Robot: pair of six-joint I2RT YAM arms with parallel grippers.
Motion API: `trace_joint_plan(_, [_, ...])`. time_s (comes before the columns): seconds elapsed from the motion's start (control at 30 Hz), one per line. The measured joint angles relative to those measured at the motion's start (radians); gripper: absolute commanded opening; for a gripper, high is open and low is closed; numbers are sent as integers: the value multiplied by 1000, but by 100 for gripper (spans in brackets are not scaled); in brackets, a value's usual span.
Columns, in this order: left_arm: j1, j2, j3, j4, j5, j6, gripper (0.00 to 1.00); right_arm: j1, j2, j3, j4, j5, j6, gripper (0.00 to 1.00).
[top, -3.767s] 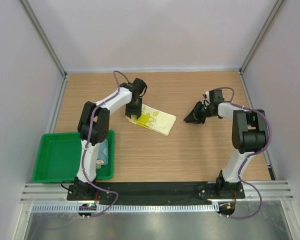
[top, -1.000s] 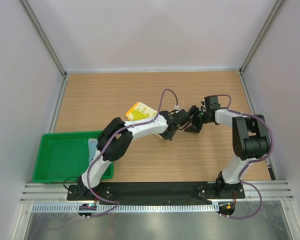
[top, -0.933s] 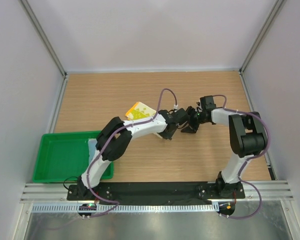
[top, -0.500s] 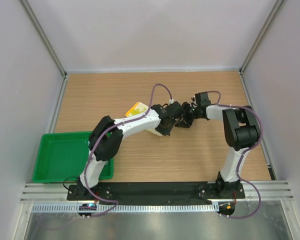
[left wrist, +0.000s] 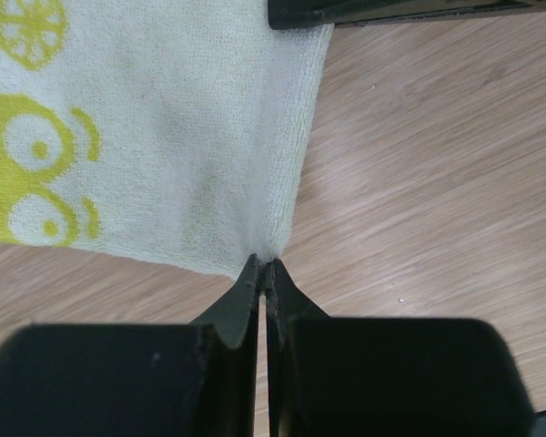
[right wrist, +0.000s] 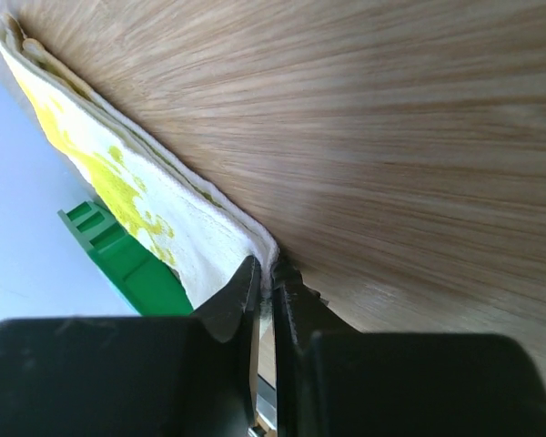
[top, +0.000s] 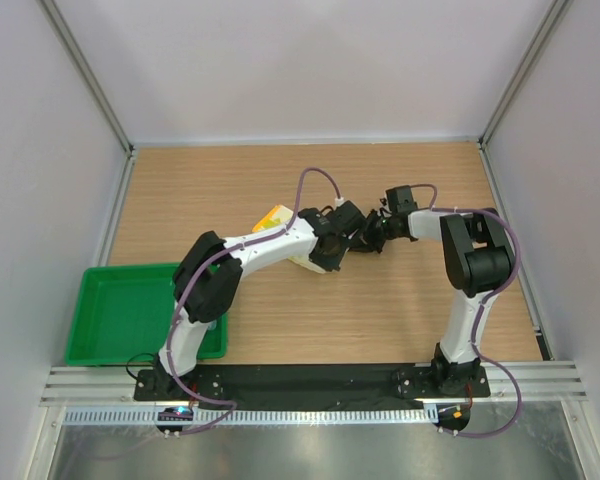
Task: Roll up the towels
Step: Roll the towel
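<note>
The yellow-cream towel (top: pixel 273 219) lies at mid table, mostly under my left arm. My left gripper (top: pixel 324 261) is shut on its near right corner; the left wrist view shows the cream cloth with yellow-green print (left wrist: pixel 155 137) pinched at my left gripper (left wrist: pixel 266 265). My right gripper (top: pixel 354 240) is shut on the towel's edge just beside it; the right wrist view shows the folded edge (right wrist: pixel 164 214) pinched at my right gripper (right wrist: pixel 267 269). The light blue towel is not visible; it is hidden or out of view.
A green plastic tray (top: pixel 120 315) sits at the near left; it also shows in the right wrist view (right wrist: pixel 132 269). The two arms meet closely at mid table. Bare wood lies all around, with white walls on three sides.
Both grippers have moved toward each other, close side by side, at the towel's right edge. The left arm now covers more of the towel.
</note>
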Motion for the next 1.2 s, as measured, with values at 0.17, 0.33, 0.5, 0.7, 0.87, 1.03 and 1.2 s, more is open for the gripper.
trace_joint_plan(0.17, [0, -10, -36, 25, 14, -3, 0, 3, 2, 30, -52, 21, -21, 6])
trace_joint_plan(0.33, [3, -20, -75, 59, 60, -3, 0, 7, 4, 77, -138, 31, -56, 14])
trace_joint_plan(0.5, [4, -29, -89, 79, 103, -7, 0, 4, 13, 146, -223, 54, -95, 50])
trace_joint_plan(0.7, [4, -34, -90, 81, 166, -31, 0, -36, 8, 196, -290, 113, -149, 58])
trace_joint_plan(0.87, [9, -34, -90, 90, 229, -72, 0, -112, -39, 190, -343, 146, -174, 56])
trace_joint_plan(1.03, [39, -39, -106, 131, 327, -144, 0, -188, -169, 175, -380, 161, -211, 52])
trace_joint_plan(1.2, [107, -78, -186, 203, 448, -249, 0, -181, -255, 172, -396, 132, -259, 52])
